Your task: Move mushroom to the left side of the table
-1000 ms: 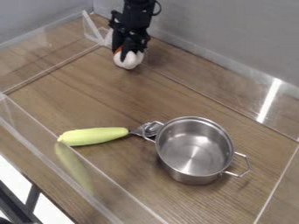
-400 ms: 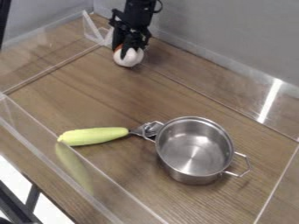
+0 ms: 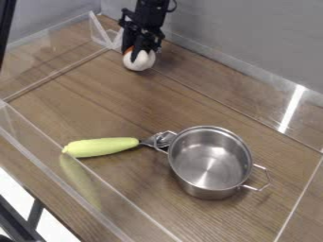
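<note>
The mushroom [image 3: 138, 60], a small cream-white toy with an orange-brown patch, is at the far back of the table [image 3: 190, 104], left of centre, close to the rear acrylic wall. My black gripper [image 3: 139, 49] comes down on it from above, its fingers closed around the mushroom's upper part. Whether the mushroom touches the wood or hangs just above it I cannot tell.
A steel pot [image 3: 210, 161] with side handles stands front right. A yellow-green handled spoon [image 3: 104, 146] lies just left of it, its metal end touching the pot. Low clear acrylic walls [image 3: 51, 52] edge the tabletop.
The gripper and the mushroom have shifted slightly towards the back wall together. The pot and spoon have not moved.
</note>
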`<state>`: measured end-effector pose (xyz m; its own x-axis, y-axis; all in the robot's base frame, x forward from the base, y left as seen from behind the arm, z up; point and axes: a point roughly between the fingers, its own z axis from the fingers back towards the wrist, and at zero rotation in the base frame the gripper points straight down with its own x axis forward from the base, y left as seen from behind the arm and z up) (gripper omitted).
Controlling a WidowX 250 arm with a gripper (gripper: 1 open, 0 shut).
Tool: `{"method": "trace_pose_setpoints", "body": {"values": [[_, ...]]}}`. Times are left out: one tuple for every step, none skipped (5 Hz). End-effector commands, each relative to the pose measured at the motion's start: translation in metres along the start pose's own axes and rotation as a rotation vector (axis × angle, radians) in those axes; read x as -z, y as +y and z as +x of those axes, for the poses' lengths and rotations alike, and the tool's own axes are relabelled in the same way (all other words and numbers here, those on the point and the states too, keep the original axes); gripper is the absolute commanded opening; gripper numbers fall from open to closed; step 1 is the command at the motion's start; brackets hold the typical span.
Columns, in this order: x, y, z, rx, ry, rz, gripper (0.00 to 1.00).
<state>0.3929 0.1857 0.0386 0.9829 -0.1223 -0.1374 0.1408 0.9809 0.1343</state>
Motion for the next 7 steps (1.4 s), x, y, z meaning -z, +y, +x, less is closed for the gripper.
{"method": "trace_pose_setpoints", "body": {"values": [[-0.046, -0.023, 0.045, -0.056, -0.163, 0.055, 0.00], [-0.050, -0.032, 0.045, -0.087, -0.158, 0.048, 0.00], [-0.053, -0.041, 0.046, -0.122, -0.153, 0.042, 1.00], [-0.063, -0.041, 0.046, -0.121, -0.154, 0.039, 1.00], [-0.070, -0.035, 0.047, -0.119, -0.157, 0.039, 1.00], [-0.065, -0.026, 0.029, -0.108, -0.137, 0.033, 1.00], [-0.061, -0.022, 0.023, -0.172, -0.106, 0.019, 1.00]]}}
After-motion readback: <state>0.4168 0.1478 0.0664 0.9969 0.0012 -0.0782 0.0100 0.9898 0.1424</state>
